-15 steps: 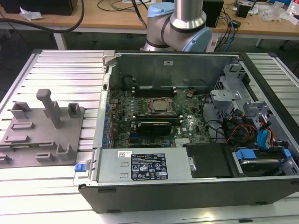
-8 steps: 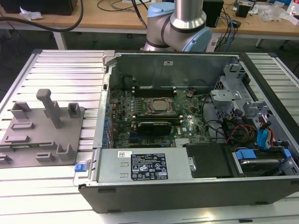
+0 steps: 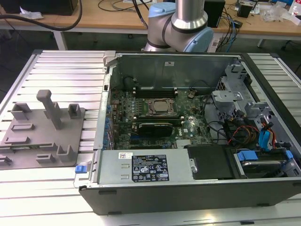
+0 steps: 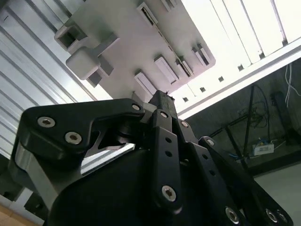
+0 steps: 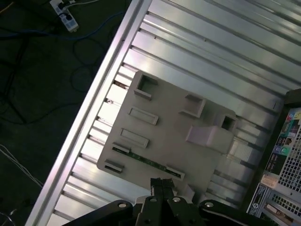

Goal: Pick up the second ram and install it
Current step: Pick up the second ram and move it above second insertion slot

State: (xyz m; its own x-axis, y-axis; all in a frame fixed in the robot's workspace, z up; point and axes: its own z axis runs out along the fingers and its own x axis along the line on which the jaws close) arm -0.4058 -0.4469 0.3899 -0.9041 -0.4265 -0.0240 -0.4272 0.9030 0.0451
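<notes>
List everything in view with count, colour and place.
second ram: one, green, lying in the fixture's slot.
fixture: one, grey, on the table, exterior view's left of the case.
computer case: one, dark grey, open, on the table.
motherboard: one, green, inside the case.
processor socket: one, silver-framed, mid-board.
power supply: one, silver, inside the case.
table: one, silver, slatted.
arm: one, silver and blue, behind the case.
gripper: one, black, shut, above the fixture.

Second ram (image 5: 146,161) in fixture (image 3: 42,136) on table (image 3: 61,70), exterior view's left of PC (image 3: 188,188).
</notes>
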